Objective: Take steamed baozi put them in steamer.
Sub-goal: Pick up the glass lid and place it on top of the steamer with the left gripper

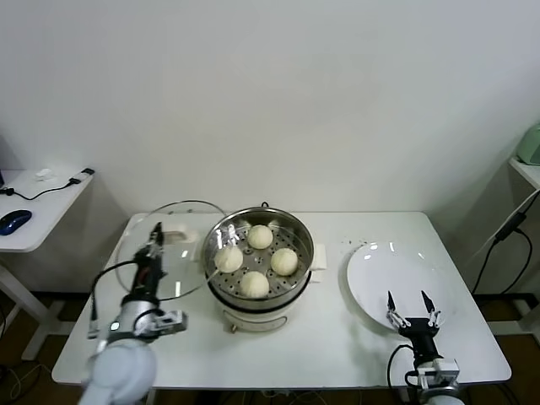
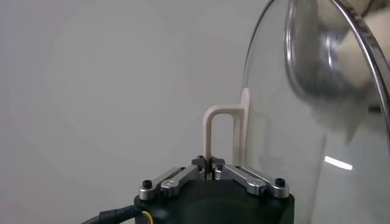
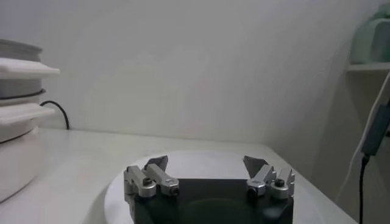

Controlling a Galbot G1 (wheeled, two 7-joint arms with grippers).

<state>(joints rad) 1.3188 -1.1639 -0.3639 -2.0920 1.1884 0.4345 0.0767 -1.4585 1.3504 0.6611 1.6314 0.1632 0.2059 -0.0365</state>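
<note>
The steamer (image 1: 301,239) stands mid-table, a shiny steel pot on a white base, and shows at the edge of the right wrist view as steamer (image 3: 15,152). Several cream-white steamed baozi (image 1: 260,236) lie on its perforated tray. Left of it, my left gripper (image 1: 154,238) is shut on the white handle (image 2: 222,128) of the round glass lid (image 1: 181,274), holding it tilted with its rim close against the steamer's left side. The left gripper (image 2: 210,163) pinches the handle's outer bar. My right gripper (image 1: 410,305) stands open, holding nothing, over the near part of the white plate (image 1: 375,261).
The bare plate (image 3: 122,189) lies right of the steamer. A side table with a blue mouse (image 1: 15,221) and cables stands at the far left. A shelf (image 1: 527,167) and a hanging cable (image 1: 506,232) are at the far right. The wall is close behind the table.
</note>
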